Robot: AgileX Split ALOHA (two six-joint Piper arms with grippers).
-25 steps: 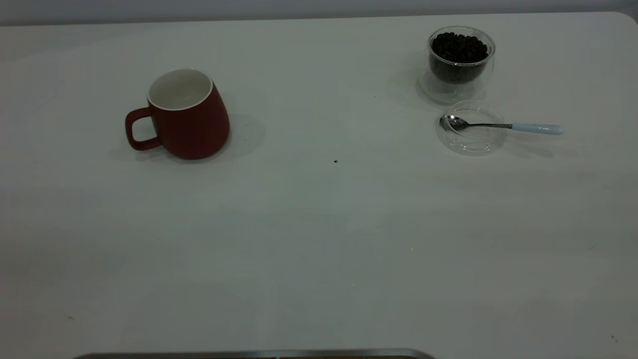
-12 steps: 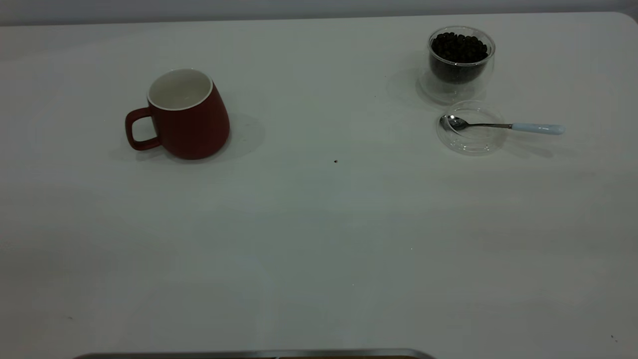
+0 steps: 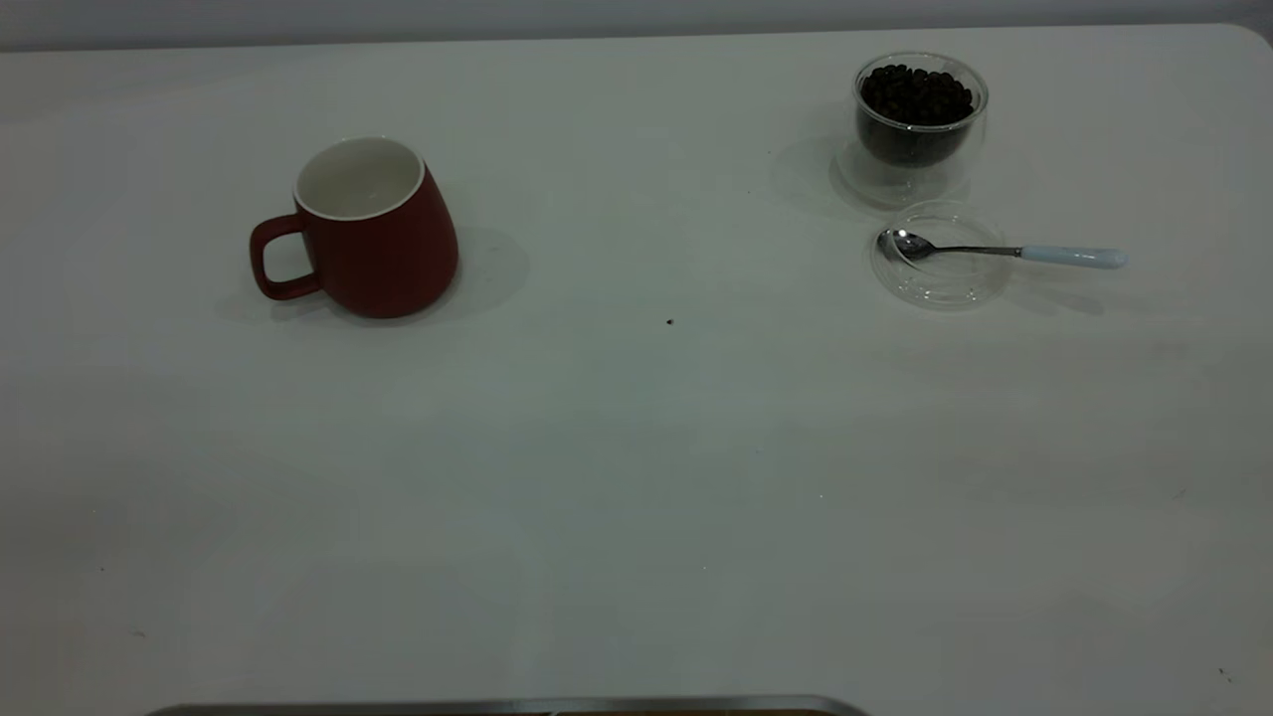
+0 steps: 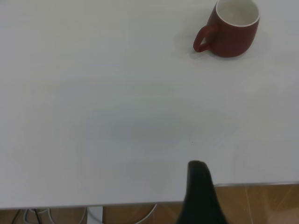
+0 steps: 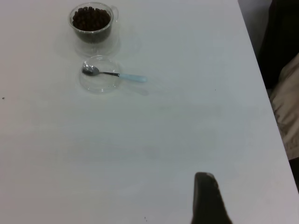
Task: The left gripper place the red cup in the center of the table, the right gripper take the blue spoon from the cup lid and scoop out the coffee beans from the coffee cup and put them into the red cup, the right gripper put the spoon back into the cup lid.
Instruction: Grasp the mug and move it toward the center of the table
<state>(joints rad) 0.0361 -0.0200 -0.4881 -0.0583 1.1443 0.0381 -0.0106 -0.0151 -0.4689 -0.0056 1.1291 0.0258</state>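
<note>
The red cup (image 3: 373, 234) stands upright on the left part of the white table (image 3: 636, 477), handle to the left; it also shows in the left wrist view (image 4: 233, 25). The clear coffee cup (image 3: 920, 119) full of coffee beans (image 3: 915, 94) stands at the far right. In front of it lies the cup lid (image 3: 940, 264), with the blue spoon (image 3: 1004, 251) resting bowl-in and its handle pointing right. Neither gripper shows in the exterior view. My left gripper (image 4: 201, 196) is over the table's near edge, far from the red cup. My right gripper (image 5: 208, 200) is far from the spoon (image 5: 114, 73), lid (image 5: 99, 80) and coffee cup (image 5: 92, 23).
A small dark speck (image 3: 669, 321) lies near the table's middle. A metal strip (image 3: 497, 706) runs along the bottom of the exterior view. The table edge (image 4: 252, 184) with brown floor beyond shows in the left wrist view.
</note>
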